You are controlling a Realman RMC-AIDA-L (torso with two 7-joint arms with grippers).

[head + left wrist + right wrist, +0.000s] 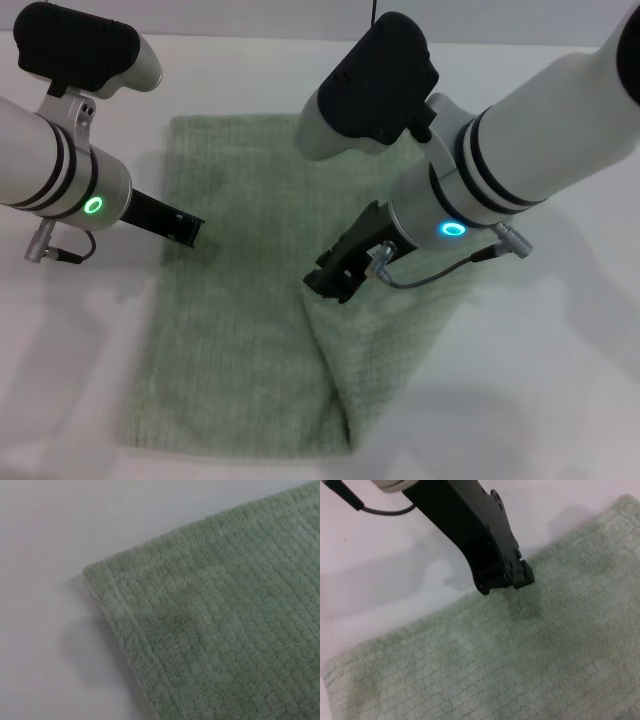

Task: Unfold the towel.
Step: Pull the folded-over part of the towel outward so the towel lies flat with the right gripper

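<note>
Your right gripper (333,278) jaws hover over the towel (235,330) fold; left gripper (187,231) jaws look clenched, empty. Pull fast and cloth slips out.

We find no readable text, label, brand, number or sign in any view. Towel (240,340): plain ribbed cloth, no tag or print. Arm housings: no lettering legible to us.
</note>
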